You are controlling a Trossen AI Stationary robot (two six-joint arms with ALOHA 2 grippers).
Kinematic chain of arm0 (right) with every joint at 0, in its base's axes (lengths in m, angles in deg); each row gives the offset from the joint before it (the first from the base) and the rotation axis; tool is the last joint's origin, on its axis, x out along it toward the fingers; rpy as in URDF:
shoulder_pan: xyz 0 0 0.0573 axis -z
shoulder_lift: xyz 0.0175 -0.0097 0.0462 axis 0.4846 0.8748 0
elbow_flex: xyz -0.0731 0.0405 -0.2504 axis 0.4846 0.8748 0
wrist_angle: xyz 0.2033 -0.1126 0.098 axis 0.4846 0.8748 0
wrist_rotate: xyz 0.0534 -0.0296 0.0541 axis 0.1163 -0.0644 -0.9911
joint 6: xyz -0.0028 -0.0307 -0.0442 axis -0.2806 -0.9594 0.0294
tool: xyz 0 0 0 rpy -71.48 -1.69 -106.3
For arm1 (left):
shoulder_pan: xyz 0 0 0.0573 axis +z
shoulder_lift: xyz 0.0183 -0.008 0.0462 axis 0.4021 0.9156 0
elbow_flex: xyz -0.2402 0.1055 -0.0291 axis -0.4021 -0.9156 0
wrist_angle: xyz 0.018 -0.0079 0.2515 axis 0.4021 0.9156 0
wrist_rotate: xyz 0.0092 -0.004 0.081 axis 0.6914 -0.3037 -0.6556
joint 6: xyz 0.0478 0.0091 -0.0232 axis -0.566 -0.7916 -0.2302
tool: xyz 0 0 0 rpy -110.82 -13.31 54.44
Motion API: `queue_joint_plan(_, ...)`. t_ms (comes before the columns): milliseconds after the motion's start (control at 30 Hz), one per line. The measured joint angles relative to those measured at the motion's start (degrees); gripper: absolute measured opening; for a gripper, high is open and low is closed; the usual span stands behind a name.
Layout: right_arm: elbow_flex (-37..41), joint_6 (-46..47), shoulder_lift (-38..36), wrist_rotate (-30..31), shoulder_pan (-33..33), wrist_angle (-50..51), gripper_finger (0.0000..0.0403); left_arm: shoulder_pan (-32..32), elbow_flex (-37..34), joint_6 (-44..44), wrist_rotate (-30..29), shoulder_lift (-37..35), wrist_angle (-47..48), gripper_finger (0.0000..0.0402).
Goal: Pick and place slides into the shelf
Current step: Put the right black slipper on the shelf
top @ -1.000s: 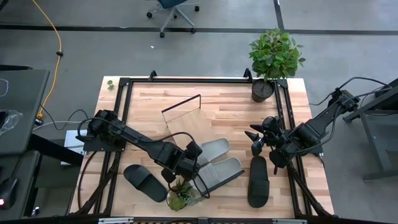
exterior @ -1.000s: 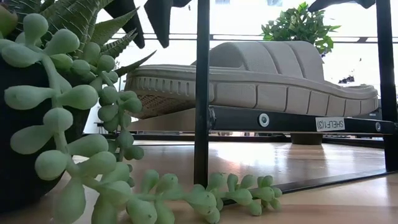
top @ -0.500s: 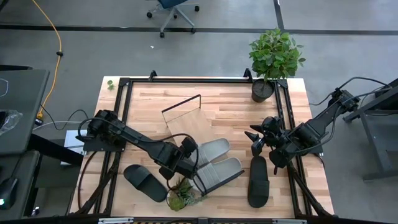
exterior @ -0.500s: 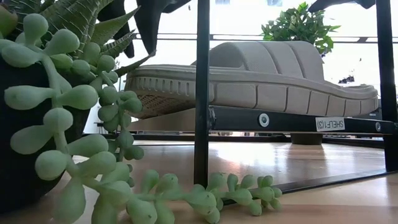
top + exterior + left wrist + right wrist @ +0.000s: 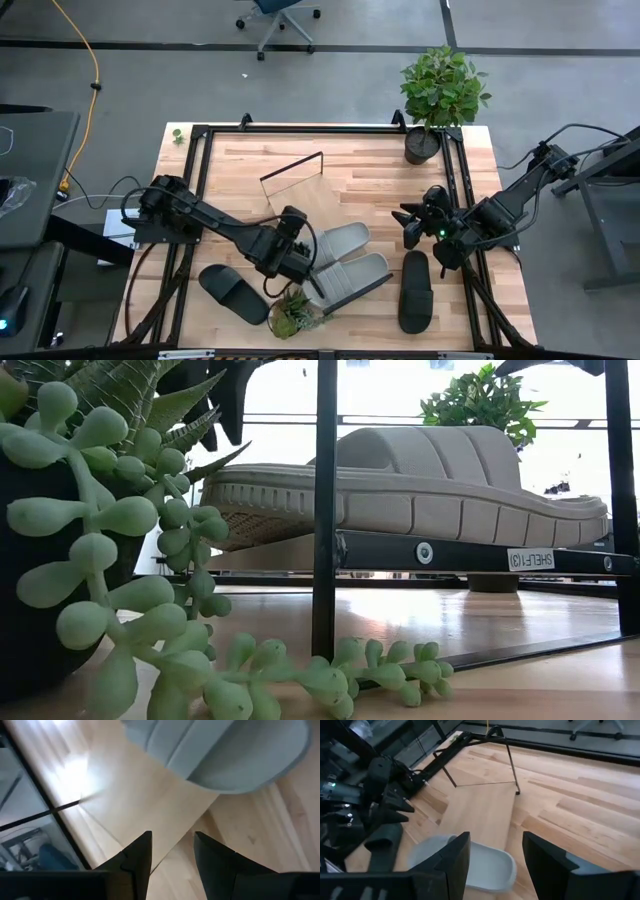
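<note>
Two light grey slides (image 5: 345,262) are seen lying side by side on the near end of the shelf (image 5: 305,200), a pale board that runs from the middle of the table (image 5: 360,160) toward its near edge. The near one overhangs the board's left edge, so a nudge from a passing arm is judged likely to tip it off (its toe already sticks out over bare tabletop). Two black slides are not yet on the board: one (image 5: 233,292) lies near the front left, the other (image 5: 415,290) near the front right.

A small succulent pot (image 5: 295,312) stands just beside the board's near corner, and a low sweep of the left arm toward the left black slide could knock it over. The metal rod frame at the board's ends could also be caught by a finger.

The left gripper (image 5: 297,262) is held just left of the grey pair, over the board's edge. Its fingers (image 5: 137,857) are parted, nothing is pinched between them, and nothing is seen to be touched.

The right gripper (image 5: 415,228) hovers just beyond the far end of the right black slide, fingers (image 5: 455,855) partly open and empty. A leafy potted plant (image 5: 440,95) stands at the far right corner, well apart from both arms.
</note>
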Motion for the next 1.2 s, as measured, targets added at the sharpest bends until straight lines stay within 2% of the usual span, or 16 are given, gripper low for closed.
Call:
queue_joint_plan(267, 0.0, -4.3, 0.0, 0.4, 2.0, -4.1, 0.0172, 3.5, 1.7, 2.4, -1.8, -7.7, -0.6, 0.0133)
queue_joint_plan(367, 0.0, -8.4, -0.1, -1.2, 2.8, -6.1, 0.0172, 5.3, 3.2, 2.4, 0.4, -11.5, -0.1, 0.0133)
queue_joint_plan(567, 0.0, -16.6, -1.5, -10.3, 3.5, -9.5, 0.0172, 7.5, 5.7, 2.9, 4.6, -20.0, -0.1, 0.0133)
queue_joint_plan(633, 0.0, -18.1, -2.4, -11.7, 3.5, -10.4, 0.0172, 7.9, 6.3, 3.0, 5.8, -22.6, -0.3, 0.0133)
queue_joint_plan(933, 0.0, -19.1, -6.3, -17.3, 3.5, -11.6, 0.0172, 8.1, 6.5, 9.4, 9.3, -32.3, -0.4, 0.0133)
queue_joint_plan(1200, 0.0, -19.1, -6.8, -18.5, 4.7, -13.1, 0.0172, 8.0, 6.5, 15.8, 15.4, -35.0, 1.9, 0.0133)
